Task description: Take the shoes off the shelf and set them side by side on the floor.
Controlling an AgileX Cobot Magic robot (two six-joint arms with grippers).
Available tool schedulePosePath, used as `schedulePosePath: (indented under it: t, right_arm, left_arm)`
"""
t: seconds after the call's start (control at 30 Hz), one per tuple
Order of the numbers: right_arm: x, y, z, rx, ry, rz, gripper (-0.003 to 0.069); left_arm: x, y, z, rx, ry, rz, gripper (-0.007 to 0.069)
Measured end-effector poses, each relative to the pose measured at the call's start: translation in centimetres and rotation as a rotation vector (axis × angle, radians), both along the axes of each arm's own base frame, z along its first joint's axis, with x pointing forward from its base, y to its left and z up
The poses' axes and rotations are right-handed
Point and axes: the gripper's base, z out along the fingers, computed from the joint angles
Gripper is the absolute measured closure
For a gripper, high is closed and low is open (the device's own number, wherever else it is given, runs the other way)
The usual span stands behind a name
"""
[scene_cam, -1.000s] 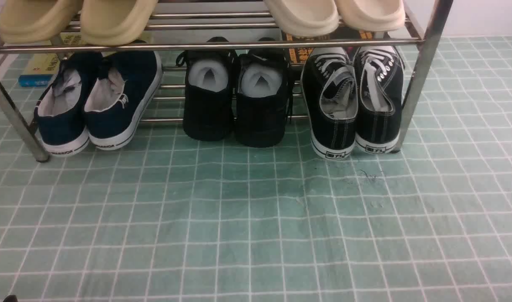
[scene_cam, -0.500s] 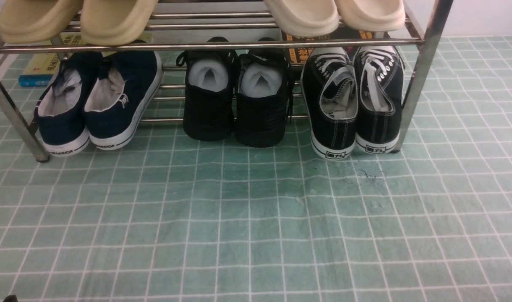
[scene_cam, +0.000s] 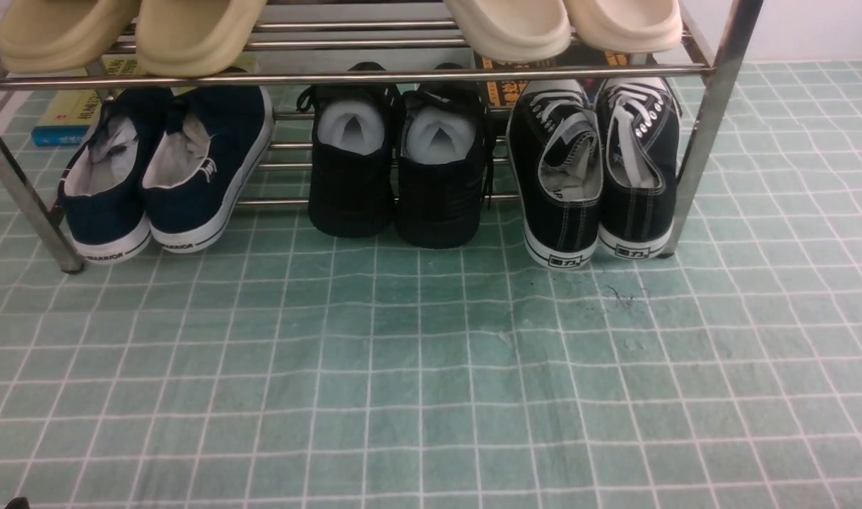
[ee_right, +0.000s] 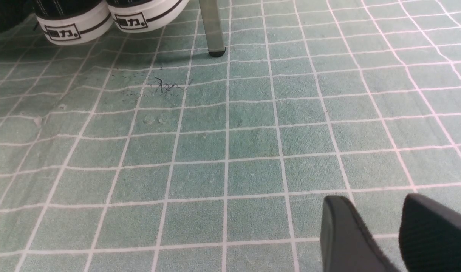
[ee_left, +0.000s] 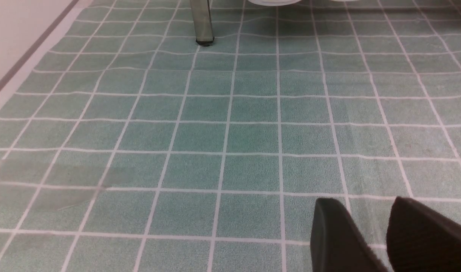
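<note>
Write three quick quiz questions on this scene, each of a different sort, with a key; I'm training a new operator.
1. True or false: the black canvas sneakers with white laces are the rightmost pair on the lower tier of the chrome shoe rack.
2. Multiple choice: what fills the openings of the all-black shoes?
a) white stuffing
b) a rolled sock
c) a shoehorn
3. Fill in the blank: the jaws of the right gripper stand ____, with nothing between them.

Key: 1 true; 2 a; 3 open
</note>
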Motion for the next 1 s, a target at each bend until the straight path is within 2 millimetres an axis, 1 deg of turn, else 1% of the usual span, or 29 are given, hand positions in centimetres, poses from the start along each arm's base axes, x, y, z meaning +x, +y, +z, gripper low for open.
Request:
schedulePosePath:
  t: [0.2,0.27,0.3,0.4,0.43,0.47,0.5,0.57,0.8,0.9,0.97,1.0]
  right_arm:
    - [0.0,0.0,0.0,0.006,-0.004,0.001,0.0419]
    - [0.0,0.3,0.1,0.111,0.000,0.000,0.0419]
    - [0.0,0.3,0.1,0.128,0.000,-0.002,0.0419]
    - [-0.1,1.1,0.2,0.436,0.031,-0.015,0.0419]
    - [-0.1,1.1,0.2,0.453,0.033,-0.015,0.0419]
    - [-0.1,1.4,0.2,0.554,0.047,-0.017,0.0419]
    - [-0.1,1.5,0.2,0.617,0.056,-0.016,0.0419]
    - [-0.1,1.7,0.3,0.679,0.062,-0.014,0.0419]
    - [0.0,1.7,0.5,0.756,0.040,-0.019,0.0423]
    - [0.1,1.4,2.0,0.819,-0.071,-0.025,0.0466]
    - [0.0,1.2,4.4,0.793,-0.176,-0.005,0.0522]
    - [-0.2,1.1,6.2,0.757,-0.233,0.011,0.0562]
  left_arm:
    - [0.0,0.0,0.0,0.000,0.000,0.000,0.0383]
    - [0.0,0.0,0.0,0.000,0.000,0.000,0.0383]
    - [0.0,0.0,0.0,0.000,0.000,0.000,0.0383]
    - [0.0,0.0,0.0,0.001,0.000,0.000,0.0383]
    - [0.0,0.0,0.0,0.001,0.000,0.000,0.0383]
    - [0.0,0.0,0.0,0.001,0.000,0.000,0.0383]
    - [0.0,0.0,0.0,0.001,0.000,0.000,0.0383]
    - [0.0,0.0,0.0,0.001,0.000,0.000,0.0383]
    - [0.0,0.0,0.0,0.001,0.000,0.000,0.0383]
    - [0.0,0.0,0.0,0.001,0.000,0.000,0.0383]
    - [0.0,0.0,0.0,0.001,0.000,0.000,0.0382]
    - [0.0,0.0,0.0,0.001,0.000,0.000,0.0382]
